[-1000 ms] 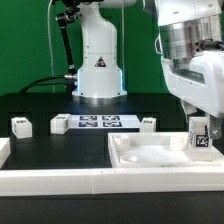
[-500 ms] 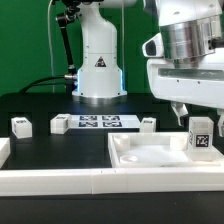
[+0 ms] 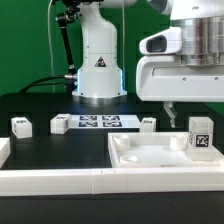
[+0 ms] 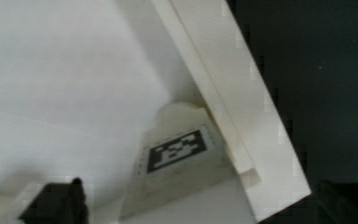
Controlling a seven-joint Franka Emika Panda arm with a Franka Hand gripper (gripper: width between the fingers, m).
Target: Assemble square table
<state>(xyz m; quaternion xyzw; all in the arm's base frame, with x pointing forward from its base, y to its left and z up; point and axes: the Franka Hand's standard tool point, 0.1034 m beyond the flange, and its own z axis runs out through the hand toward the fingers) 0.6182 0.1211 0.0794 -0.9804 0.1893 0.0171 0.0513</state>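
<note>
Lowest in the exterior frame, a long white rail (image 3: 60, 180) crosses the full width. Just behind it, at lower right, the square table slab (image 3: 150, 152) lies flat on the black surface (image 3: 45, 150), rim upward. Its near edge runs along the rail, and its right end is cut off by the frame.

At the slab's near right corner one leg (image 3: 201, 136) stands upright, long axis vertical, tag facing the camera. Its foot is hidden behind the rim, so how it seats cannot be told.

Above it hangs the gripper (image 4: 197, 203). The blurred wrist view shows its dark fingertips spread wide at the two lower corners, holding nothing, with the leg's tag (image 4: 181, 152) between them but higher in the frame. In the exterior view only one finger (image 3: 168, 114) shows.

Farther back, across mid-frame, three loose legs (image 3: 60, 124) lie apart on the surface around the marker board (image 3: 98, 122). Behind stands the robot base (image 3: 98, 62), its arm cut off at the top.
</note>
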